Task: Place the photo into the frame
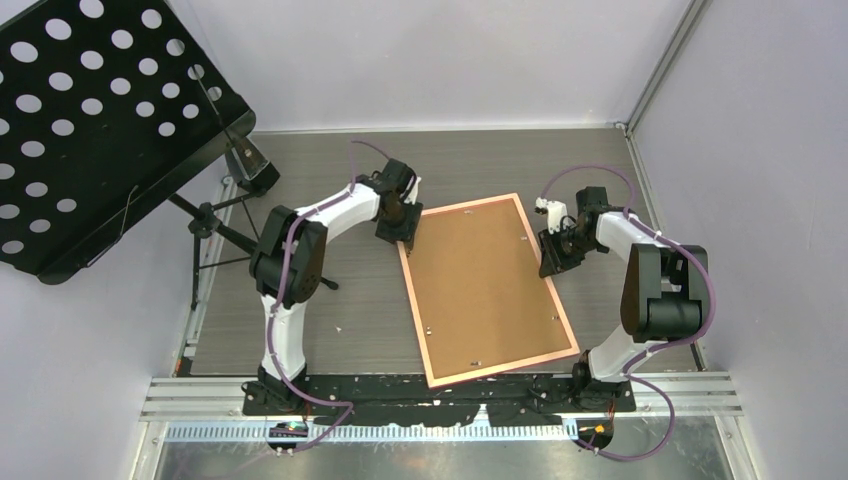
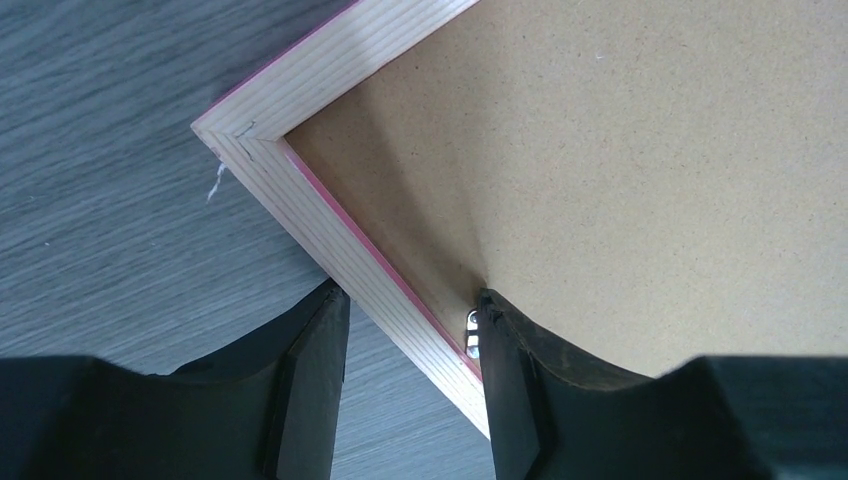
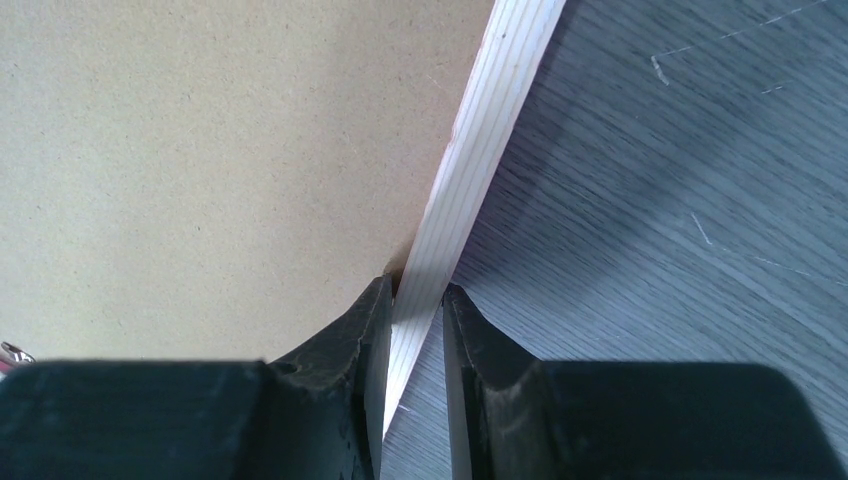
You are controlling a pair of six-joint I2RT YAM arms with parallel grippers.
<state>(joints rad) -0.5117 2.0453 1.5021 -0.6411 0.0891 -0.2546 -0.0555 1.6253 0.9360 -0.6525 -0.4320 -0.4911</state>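
Top external view, left to right: black music stand (image 1: 90, 120) stands off the left side, apart from everything else. Next, the left gripper (image 1: 405, 238) is at the far-left corner of the frame (image 1: 505, 368). The frame lies back up on the surface (image 1: 480, 160), with the brown backing board (image 1: 485, 290) seated in it. Its long axis runs diagonally from far-left to near-right, between the two arms.

Left wrist view: jaws spread astride the left rail just short of the corner. One jaw is outside over the surface, the other inside on the board, right beside a small metal clip (image 2: 472, 335). They don't press the rail.

Further right, the right gripper (image 1: 547, 262) is on the opposite long rail, also in the far half. Right wrist view shows it pinching that rail, one jaw over the board and one outside.

The photo isn't visible in any view; under the board or elsewhere, can't tell.

Judgement: both arms are equally close to the frame, but the left one is nearer a clip. The next move likely turns on the clips along the board's edge.
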